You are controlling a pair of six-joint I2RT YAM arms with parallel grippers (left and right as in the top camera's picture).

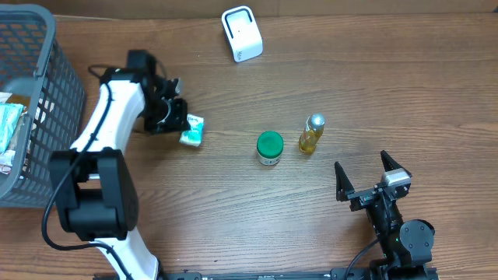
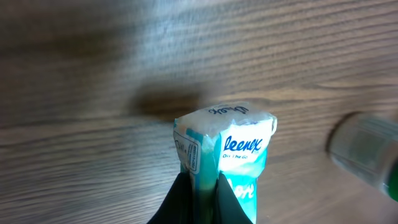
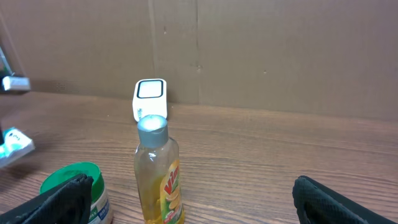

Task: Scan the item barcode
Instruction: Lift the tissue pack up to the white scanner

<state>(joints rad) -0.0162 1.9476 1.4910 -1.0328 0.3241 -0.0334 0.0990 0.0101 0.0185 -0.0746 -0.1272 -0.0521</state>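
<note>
A teal and white tissue pack is held above the table left of centre, and my left gripper is shut on its near end. In the left wrist view the pack fills the lower middle, pinched between the two black fingers. The white barcode scanner stands at the back of the table, also seen past the bottle in the right wrist view as a white scanner. My right gripper rests open near the front right, holding nothing.
A green-lidded jar and a small yellow bottle stand mid-table; both appear in the right wrist view, jar and bottle. A grey plastic basket with packets sits at the left edge. Brown cardboard backs the table.
</note>
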